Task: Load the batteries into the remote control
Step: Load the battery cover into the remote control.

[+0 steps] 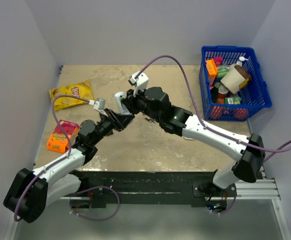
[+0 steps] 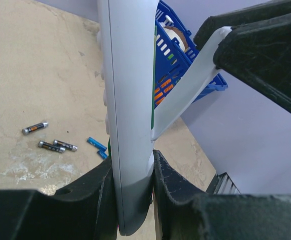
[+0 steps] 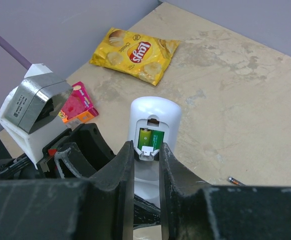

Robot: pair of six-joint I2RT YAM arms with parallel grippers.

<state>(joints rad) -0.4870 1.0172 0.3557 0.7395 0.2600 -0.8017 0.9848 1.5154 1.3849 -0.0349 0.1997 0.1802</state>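
The white remote control (image 3: 155, 112) is held in the air at mid-table, its open battery bay facing the right wrist camera. Two green batteries (image 3: 152, 138) lie side by side in the bay. My left gripper (image 2: 133, 185) is shut on the remote's lower end (image 2: 130, 100), which shows edge-on there. My right gripper (image 3: 146, 155) is shut on the white back cover (image 3: 147, 172), which lies against the remote just below the bay, its tab at the batteries' lower ends. The cover (image 2: 185, 95) slants off the remote in the left wrist view. Both grippers meet over the table (image 1: 122, 107).
Three dark brownish cells (image 2: 35, 128) and two blue cells (image 2: 97, 145) lie loose on the tan table. A yellow chips bag (image 1: 71, 94) and an orange-pink candy box (image 1: 62, 136) lie at the left. A blue basket (image 1: 259, 75) of groceries stands at the back right.
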